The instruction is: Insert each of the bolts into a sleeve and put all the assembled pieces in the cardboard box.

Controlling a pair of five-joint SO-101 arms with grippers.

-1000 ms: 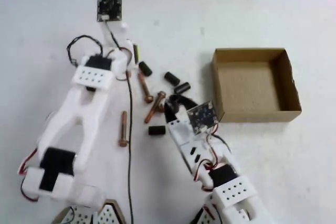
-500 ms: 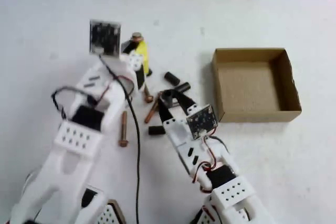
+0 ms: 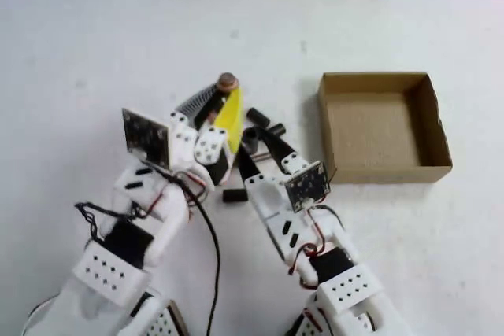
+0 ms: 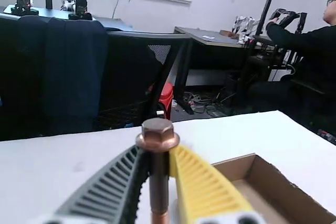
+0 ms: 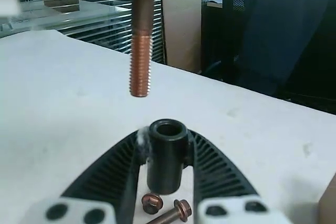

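My left gripper (image 3: pixel 220 98), one finger grey and one yellow, is shut on a copper bolt (image 3: pixel 227 82) held upright, head up. In the left wrist view the bolt (image 4: pixel 158 171) stands between the toothed fingers of that gripper (image 4: pixel 157 192). My right gripper (image 3: pixel 252 145), black-fingered, is shut on a black sleeve (image 3: pixel 250 140) with its bore facing up. From the right wrist, the sleeve (image 5: pixel 167 153) sits in the gripper (image 5: pixel 167 174), and the bolt's threaded tip (image 5: pixel 140 69) hangs above it, slightly to one side. The cardboard box (image 3: pixel 386 172) lies right of both grippers.
Loose black sleeves lie behind the grippers (image 3: pixel 257 118) (image 3: pixel 276 129), and one more sleeve (image 3: pixel 235 194) lies between the arms. Two copper bolts (image 5: pixel 176 211) rest on the table under my right gripper. A black cable (image 3: pixel 211 249) trails from the left arm.
The left arm swung in from the back left, carrying the bolt upright to just above the right gripper. The right gripper rose a little and now shows the sleeve in its grip.
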